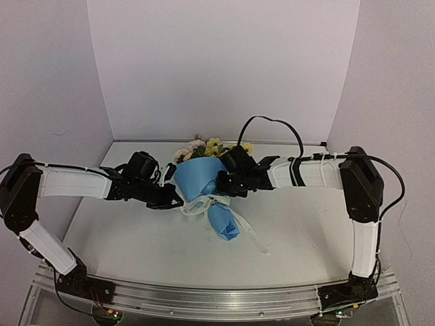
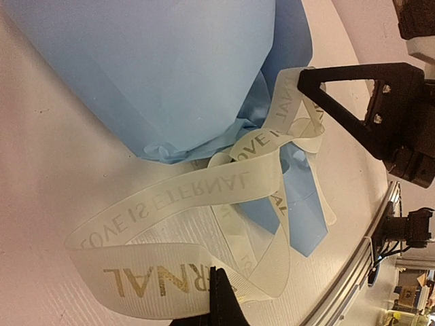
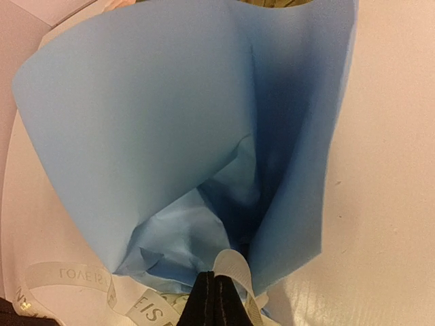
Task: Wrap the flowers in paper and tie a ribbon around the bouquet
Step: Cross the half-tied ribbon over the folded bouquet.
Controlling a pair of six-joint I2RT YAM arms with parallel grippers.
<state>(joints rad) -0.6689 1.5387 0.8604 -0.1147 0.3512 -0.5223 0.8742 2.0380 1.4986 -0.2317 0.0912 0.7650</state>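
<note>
Tying stage: my left fingers [image 2: 224,305] and right fingers [image 3: 204,309] each pinch the ribbon [image 2: 204,197] beside the bouquet [image 1: 197,178], centre frame. Next, probably, pull outward to tighten.

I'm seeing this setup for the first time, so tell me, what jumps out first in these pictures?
A bright blue paper bouquet lies at the middle of the white table, pink and yellow flowers at its far rim. A cream ribbon printed LOVE IS ETERNAL loops around its pinched neck. The left gripper and right gripper flank it, each shut on the ribbon.
</note>
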